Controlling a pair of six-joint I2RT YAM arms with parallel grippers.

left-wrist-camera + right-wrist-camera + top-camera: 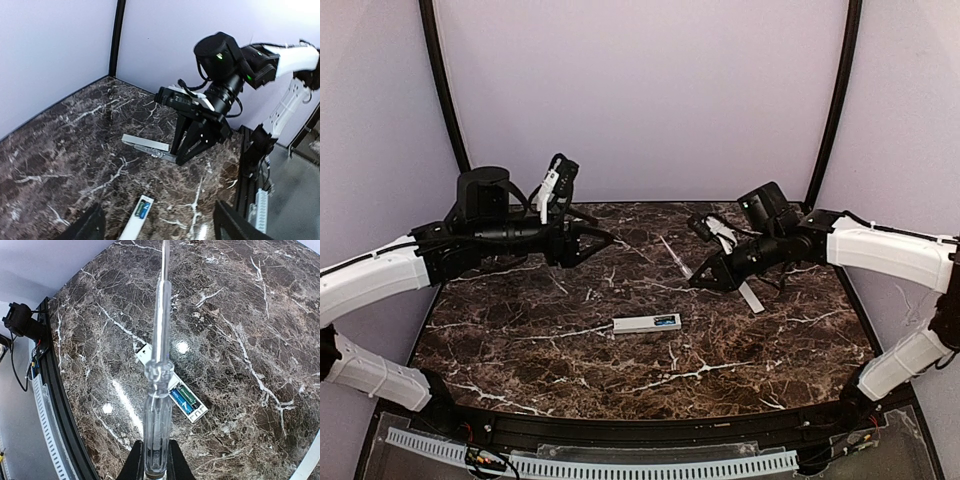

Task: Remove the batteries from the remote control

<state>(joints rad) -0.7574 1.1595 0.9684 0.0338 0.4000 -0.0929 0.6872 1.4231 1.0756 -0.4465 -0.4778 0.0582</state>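
Remote control (647,323) lay mid marble table (520,345), compartment open, batteries (184,398) inside. Right gripper (152,462) was clamped on a clear screwdriver (159,385) above it. Left gripper (603,240) hovered, fingers spread apart.

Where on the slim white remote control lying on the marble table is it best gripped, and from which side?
Take the slim white remote control from above, pinching across its narrow width at the plain white end. It lies flat, back up, and the open battery compartment at the other end must stay clear.
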